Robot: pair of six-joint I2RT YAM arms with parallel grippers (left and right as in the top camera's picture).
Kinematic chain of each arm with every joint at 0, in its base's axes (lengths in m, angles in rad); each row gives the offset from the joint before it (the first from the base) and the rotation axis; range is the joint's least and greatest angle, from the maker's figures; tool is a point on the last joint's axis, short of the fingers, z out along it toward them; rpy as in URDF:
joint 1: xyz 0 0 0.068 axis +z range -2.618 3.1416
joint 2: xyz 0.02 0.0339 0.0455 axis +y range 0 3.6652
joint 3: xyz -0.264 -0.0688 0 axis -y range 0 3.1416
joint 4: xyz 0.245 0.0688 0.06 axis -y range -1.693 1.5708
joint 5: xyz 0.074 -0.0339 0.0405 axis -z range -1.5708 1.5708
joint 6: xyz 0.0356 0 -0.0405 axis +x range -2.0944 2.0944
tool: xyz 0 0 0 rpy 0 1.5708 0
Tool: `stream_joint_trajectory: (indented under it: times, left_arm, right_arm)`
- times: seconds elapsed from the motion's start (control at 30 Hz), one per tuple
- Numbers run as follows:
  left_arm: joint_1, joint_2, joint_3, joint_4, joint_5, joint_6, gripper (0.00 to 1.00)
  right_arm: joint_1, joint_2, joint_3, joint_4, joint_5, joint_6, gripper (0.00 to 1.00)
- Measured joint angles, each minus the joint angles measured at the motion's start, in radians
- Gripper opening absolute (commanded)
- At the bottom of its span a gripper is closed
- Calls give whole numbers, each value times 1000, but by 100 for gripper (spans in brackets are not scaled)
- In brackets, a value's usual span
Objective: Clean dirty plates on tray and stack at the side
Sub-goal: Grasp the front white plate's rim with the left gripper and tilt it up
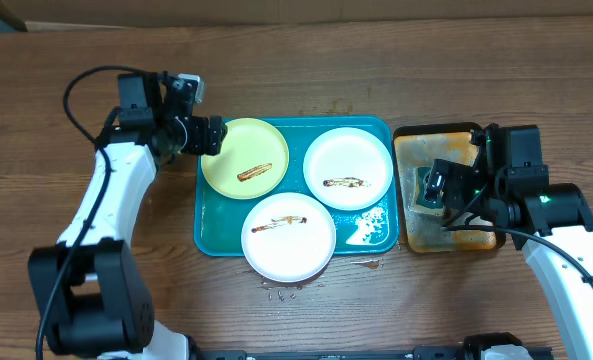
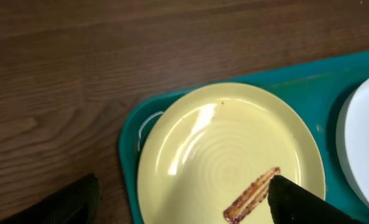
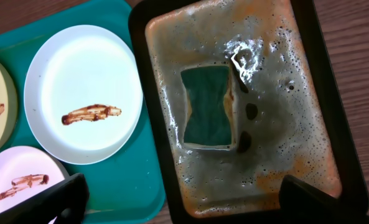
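Note:
Three plates lie in the teal tray (image 1: pixel 208 228), each with a brown smear: a pale yellow-green plate (image 1: pixel 244 158) at the back left, a white plate (image 1: pixel 347 168) at the back right and a white plate (image 1: pixel 288 235) at the front. My left gripper (image 1: pixel 214 135) is open at the yellow-green plate's left edge. In the left wrist view, the left gripper (image 2: pixel 184 208) has one finger over the wood and the other over the yellow-green plate (image 2: pixel 221 149) beside its smear. My right gripper (image 1: pixel 439 188) hangs open above the smaller tray, holding nothing.
A black-rimmed orange-brown tray (image 3: pixel 336 124) of foamy water sits right of the teal tray (image 3: pixel 134 180), with a green sponge (image 3: pixel 208 106) lying in it. Small wet spots mark the wooden table (image 1: pixel 286 292) in front of the teal tray.

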Motion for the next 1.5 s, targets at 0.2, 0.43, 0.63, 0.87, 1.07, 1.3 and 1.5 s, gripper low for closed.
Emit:
stream_joint_trajectory:
  times: [0.2,0.43,0.63,0.87,1.07,1.3,1.5]
  left_arm:
    - [0,29,3,-277,95,-98,63]
    - [-21,29,4,-676,186,-195,63]
    - [-92,28,4,-821,186,-262,68]
    - [-167,-119,-26,-877,122,-385,70]
    - [-242,-412,-154,-818,48,-552,80]
    - [-260,-480,-341,-632,-32,-655,79]
    - [-260,-408,-426,-502,-4,-682,76]
  right_arm:
    - [0,0,0,0,0,0,100]
    - [0,0,1,0,0,0,100]
    - [0,0,1,-6,0,0,100]
    - [0,0,1,-22,0,0,100]
    - [0,0,1,-28,0,0,100]
    - [0,0,1,-35,0,0,100]
    - [0,0,1,-36,0,0,100]
